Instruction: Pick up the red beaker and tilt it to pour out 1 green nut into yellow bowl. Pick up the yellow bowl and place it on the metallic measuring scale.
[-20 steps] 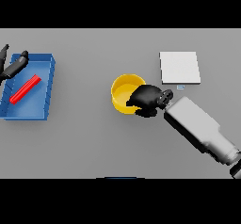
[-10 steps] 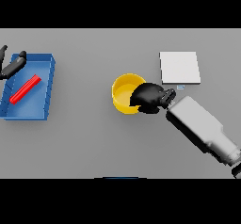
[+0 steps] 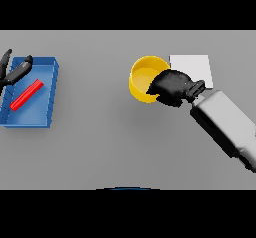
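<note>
The yellow bowl (image 3: 142, 77) is at centre right, lifted and held at its right rim by my right hand (image 3: 171, 87), whose fingers curl over the rim. The metallic measuring scale (image 3: 197, 67), a pale square plate, lies just right of the bowl and is partly covered by the hand. I cannot see a green nut inside the bowl. The red beaker (image 3: 27, 94) lies on its side in the blue tray (image 3: 50, 97) at far left. My left hand (image 3: 14, 71) hovers over the tray's upper left corner with fingers spread.
The blue tray fills the left edge of the grey table (image 3: 100, 142). My right forearm (image 3: 227, 127) stretches from the lower right toward the bowl.
My right hand has carried the yellow bowl up and to the right, closer to the scale. The left hand, tray and beaker have stayed put.
</note>
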